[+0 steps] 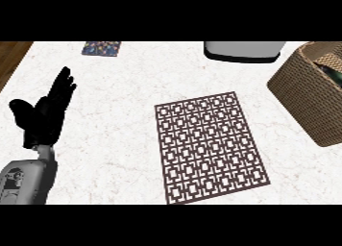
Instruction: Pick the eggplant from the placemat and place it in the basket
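Bare placemat (211,146) on the desk (131,86)
The left hand (44,115) rests at left, fingers straight and released; the basket (312,96) stands at right, something dark inside.

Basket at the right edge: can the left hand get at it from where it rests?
Probably not directly: the left hand rests open at the far left, the placemat lies between, and the basket sits at the opposite edge.

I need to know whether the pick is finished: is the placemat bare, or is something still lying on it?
Bare. The placemat shows its whole pattern, with nothing resting on it.
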`<control>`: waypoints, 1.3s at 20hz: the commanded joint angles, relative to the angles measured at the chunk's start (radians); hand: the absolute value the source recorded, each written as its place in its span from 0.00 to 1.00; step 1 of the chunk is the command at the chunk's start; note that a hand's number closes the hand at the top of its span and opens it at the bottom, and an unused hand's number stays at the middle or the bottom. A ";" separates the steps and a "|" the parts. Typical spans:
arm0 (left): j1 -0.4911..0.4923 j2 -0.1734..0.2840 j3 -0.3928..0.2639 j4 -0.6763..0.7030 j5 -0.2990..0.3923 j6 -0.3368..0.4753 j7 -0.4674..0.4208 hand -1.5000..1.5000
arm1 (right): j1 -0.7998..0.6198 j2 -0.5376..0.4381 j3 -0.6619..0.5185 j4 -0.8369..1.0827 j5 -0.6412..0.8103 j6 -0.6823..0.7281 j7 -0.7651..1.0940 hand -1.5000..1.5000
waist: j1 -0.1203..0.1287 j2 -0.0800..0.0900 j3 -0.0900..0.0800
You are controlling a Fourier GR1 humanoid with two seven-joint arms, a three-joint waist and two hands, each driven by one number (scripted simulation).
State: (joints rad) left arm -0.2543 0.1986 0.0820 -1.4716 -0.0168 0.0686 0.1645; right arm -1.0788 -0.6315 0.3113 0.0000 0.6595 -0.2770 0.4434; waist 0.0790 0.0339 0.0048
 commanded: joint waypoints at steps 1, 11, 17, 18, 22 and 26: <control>0.004 0.000 0.006 0.040 -0.008 -0.002 -0.038 0.50 | 0.020 0.033 -0.008 0.000 -0.005 0.019 0.069 1.00 | -0.011 -0.002 -0.001; 0.024 0.000 0.007 -0.014 -0.005 0.004 -0.009 0.50 | 0.011 -0.019 -0.134 -0.084 -0.124 -0.236 -0.011 0.00 | -0.010 -0.009 0.001; 0.025 0.018 0.027 -0.016 0.011 -0.011 0.005 0.50 | -0.033 -0.034 -0.242 -0.136 -0.217 -0.383 -0.009 0.00 | -0.021 -0.015 -0.001; 0.025 -0.002 0.019 -0.001 0.015 -0.006 0.003 0.50 | -0.009 -0.064 -0.282 -0.155 -0.255 -0.400 -0.056 0.00 | -0.037 -0.016 -0.001; 0.064 -0.012 0.020 -0.006 -0.003 0.014 -0.019 0.50 | 0.050 -0.060 -0.358 -0.174 -0.324 -0.448 -0.082 0.00 | -0.055 -0.025 -0.002; 0.071 0.026 0.063 -0.010 0.020 -0.005 -0.014 0.50 | 0.153 -0.084 -0.464 -0.248 -0.434 -0.454 -0.187 0.00 | -0.076 -0.033 -0.003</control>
State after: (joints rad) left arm -0.2071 0.2138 0.1233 -1.4628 -0.0106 0.0669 0.1436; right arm -1.0142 -0.6994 -0.0620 -0.1931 0.3179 -0.7099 0.3413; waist 0.0210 0.0087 0.0019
